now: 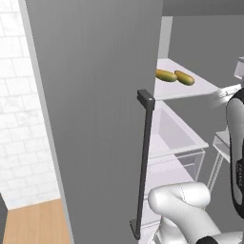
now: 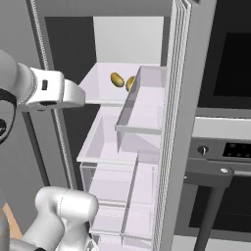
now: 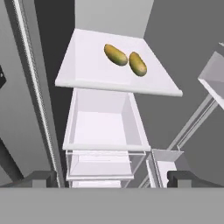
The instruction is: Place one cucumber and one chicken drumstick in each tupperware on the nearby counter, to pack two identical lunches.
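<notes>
In the left base view, a tall grey fridge door (image 1: 95, 119) stands open and covers the left and middle of the frame, with a dark vertical handle (image 1: 144, 162) running down its edge. Past that edge, in the upper right, a white shelf (image 1: 190, 88) carries two cucumbers lying end to end: one cucumber (image 1: 166, 75) nearer the door and the other cucumber (image 1: 184, 78) just to its right, close together (whether they touch is hard to tell). Below the shelf sits a clear drawer (image 1: 176, 138). A strip of tan wooden floor (image 1: 33, 224) shows at the lower left.

In the right base view, the white arm (image 2: 46, 90) reaches in from the left edge toward the fridge interior. The shelf (image 2: 98, 88) sits in the upper middle, and on it one cucumber (image 2: 117, 79) lies in plain sight while the second (image 2: 130, 84) is half hidden behind a clear door bin (image 2: 142, 112). A dark oven (image 2: 225, 122) fills the right side.

In the hand view, the gripper (image 3: 112, 180) is at the bottom edge, its two dark fingertips (image 3: 41, 178) spread wide apart with nothing between them. Both cucumbers lie side by side in the upper middle of the frame, on the white shelf, well apart from the gripper, with the drawer below them.
</notes>
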